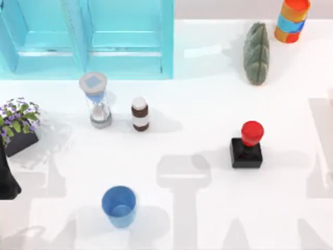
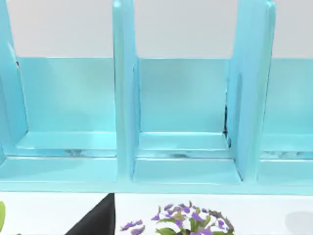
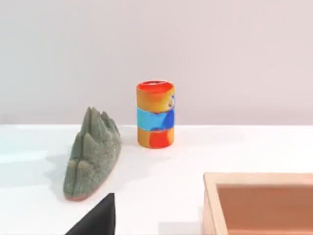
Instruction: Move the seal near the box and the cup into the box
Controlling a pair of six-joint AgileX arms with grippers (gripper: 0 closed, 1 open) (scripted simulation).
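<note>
On the white table (image 1: 208, 219), the light-blue cup (image 1: 119, 206) is seen upright and open-topped at the near edge, left of centre. At the left edge a black part of the left arm (image 1: 7, 177) is visible; whether the left gripper is wide or narrow cannot be told. The right gripper's fingers cannot be judged either. Farther back and to the right, the seal (image 1: 248, 145) is stood upright, its red knob on the black square base, well apart from the cup. A potted plant with purple flowers (image 1: 18, 125) is placed at the left edge. Mid-table, a sand timer (image 1: 95, 100) and a brown white-capped bottle (image 1: 140, 113) are set just beside each other. At the far left a turquoise compartmented rack (image 1: 130, 52) is found; at the far right, a grey-green ridged rock (image 1: 256, 53) and an orange-and-blue striped cylinder (image 1: 292, 20). In the right wrist view a corner of a tan open box (image 3: 215, 196) is shown.
</note>
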